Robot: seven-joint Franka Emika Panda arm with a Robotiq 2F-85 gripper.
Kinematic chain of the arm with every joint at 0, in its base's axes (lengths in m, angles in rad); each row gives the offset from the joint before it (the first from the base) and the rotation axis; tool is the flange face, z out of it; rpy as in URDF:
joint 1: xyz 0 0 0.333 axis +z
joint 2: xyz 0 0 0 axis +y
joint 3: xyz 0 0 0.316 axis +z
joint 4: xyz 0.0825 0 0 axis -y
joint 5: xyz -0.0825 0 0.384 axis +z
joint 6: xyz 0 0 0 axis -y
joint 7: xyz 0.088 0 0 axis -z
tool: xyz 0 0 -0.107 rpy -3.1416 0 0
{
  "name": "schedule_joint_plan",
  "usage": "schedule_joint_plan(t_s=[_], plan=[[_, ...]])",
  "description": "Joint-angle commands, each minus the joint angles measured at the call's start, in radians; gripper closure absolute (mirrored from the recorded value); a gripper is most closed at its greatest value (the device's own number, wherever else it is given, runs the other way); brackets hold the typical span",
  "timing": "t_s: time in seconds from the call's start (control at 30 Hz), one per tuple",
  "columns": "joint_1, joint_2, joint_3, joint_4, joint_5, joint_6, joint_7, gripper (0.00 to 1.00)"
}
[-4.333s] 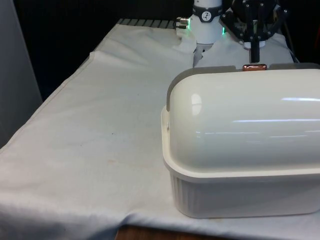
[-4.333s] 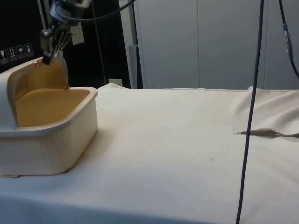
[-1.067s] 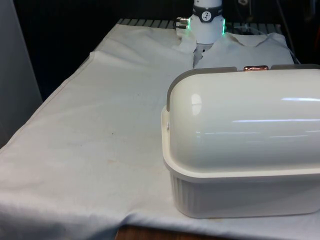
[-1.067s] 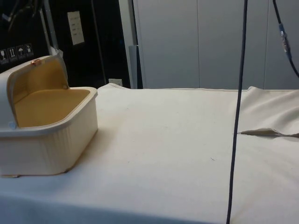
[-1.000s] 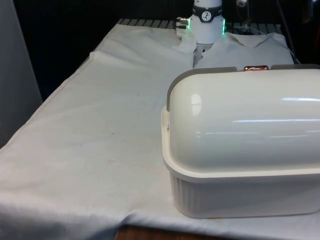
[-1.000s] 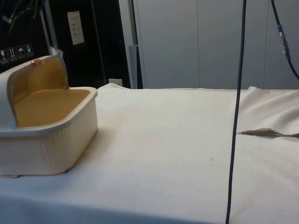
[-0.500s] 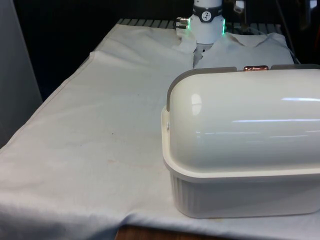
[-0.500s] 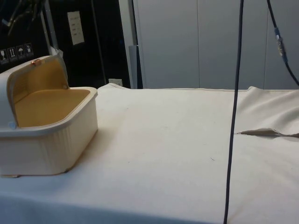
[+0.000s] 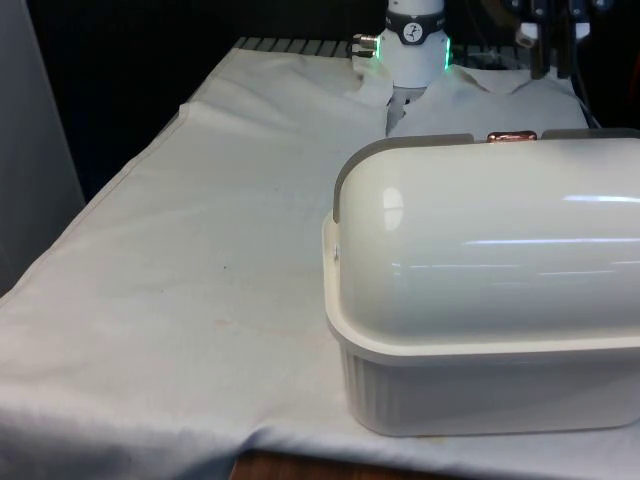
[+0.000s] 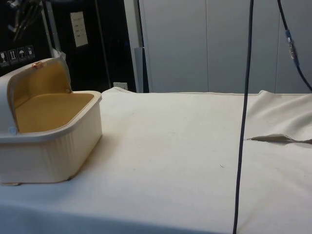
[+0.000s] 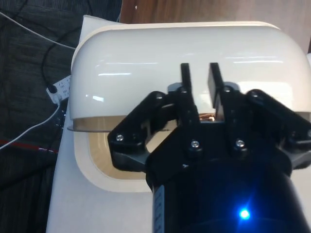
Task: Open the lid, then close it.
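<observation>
- Bread box (image 9: 490,300): cream, ribbed base, set on the counter (image 9: 200,250) under a white cloth, at the front view's right, toward the near edge. In the side view (image 10: 48,141) it is seen at about 9 o'clock of the picture, its opening turned toward the open cloth.
- Lid (image 9: 490,235): domed, rolled back over the rear of the box; the tan interior (image 10: 51,109) is exposed, so the opening step is judged done and the closing step outstanding.
- Handle (image 9: 510,136): small copper tab on the lid's upper edge, its long axis lying along the box's length; also seen in the side view (image 10: 36,64).
- Gripper (image 11: 200,82): held above the box and well apart from it; in the front view (image 9: 553,40) it hangs at roughly 1 o'clock from the handle.
- Fingers (image 11: 185,82): parted by a narrow gap, nothing held between them.
- Governing relation: in the wrist view the handle (image 11: 208,117) shows between the bases of the fingers, short of the tips, its long axis along their closing line; a straight descent is judged not sufficient to reach it, a sideways shift being needed too.
- Writing: small pictogram stickers (image 10: 17,54) on the dark cabinet; no text can be read. No brand is seen on the box.
</observation>
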Motion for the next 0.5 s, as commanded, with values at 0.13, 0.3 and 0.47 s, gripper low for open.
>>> schedule_joint_plan(t_s=[0.13, 0.3, 0.47], plan=[[-0.001, 0.011, 0.004, -0.001, 0.005, 0.01, 0.002, 1.0], [-0.004, 0.023, 0.009, -0.001, 0.012, -0.002, 0.002, 1.0], [-0.005, 0.031, 0.01, -0.001, 0.016, -0.01, 0.002, 1.0]])
